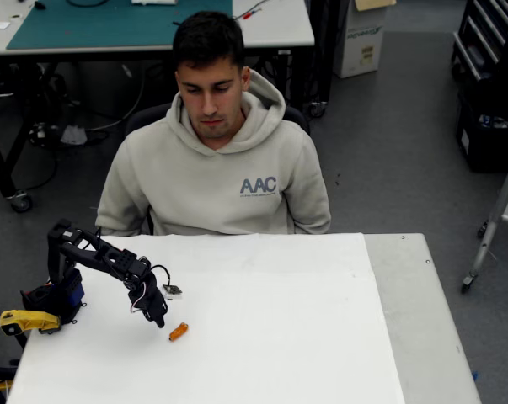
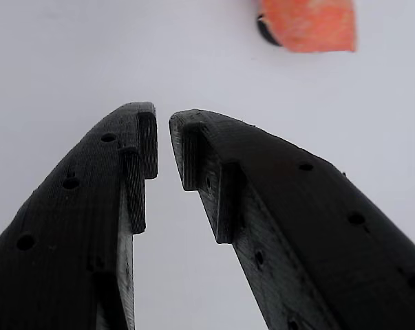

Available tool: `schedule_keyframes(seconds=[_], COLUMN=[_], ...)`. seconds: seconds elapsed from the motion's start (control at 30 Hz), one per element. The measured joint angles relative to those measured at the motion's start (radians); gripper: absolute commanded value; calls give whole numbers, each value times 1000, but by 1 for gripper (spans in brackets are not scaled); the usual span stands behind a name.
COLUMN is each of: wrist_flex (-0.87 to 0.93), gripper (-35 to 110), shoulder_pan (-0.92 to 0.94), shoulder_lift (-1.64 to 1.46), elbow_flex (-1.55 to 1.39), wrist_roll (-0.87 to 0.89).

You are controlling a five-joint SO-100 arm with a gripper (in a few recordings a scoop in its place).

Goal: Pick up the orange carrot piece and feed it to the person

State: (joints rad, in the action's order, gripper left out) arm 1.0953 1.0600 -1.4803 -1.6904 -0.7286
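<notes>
Black arm folds over from its base at the table's [image 1: 321, 337] left, elbow high, gripper [image 1: 159, 318] angled down toward the white top. Fingers [image 2: 135, 158] stand a narrow gap apart, holding nothing. Orange carrot piece [image 1: 179, 332] lies just right of the tips; the person [image 1: 216, 168] sits at the far edge

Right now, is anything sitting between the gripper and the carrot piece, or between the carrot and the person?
Nothing visible. The gripper hangs just left of the orange carrot piece in the overhead view, with bare white table between them. From the carrot up to the person there is bare tabletop.
</notes>
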Motion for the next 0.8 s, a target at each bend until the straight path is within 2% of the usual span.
schedule_keyframes(seconds=[0.8], wrist_flex=[0], gripper=[-2], shoulder_pan=[-6], shoulder_lift=[6], elbow_flex=[23], wrist_roll=[0])
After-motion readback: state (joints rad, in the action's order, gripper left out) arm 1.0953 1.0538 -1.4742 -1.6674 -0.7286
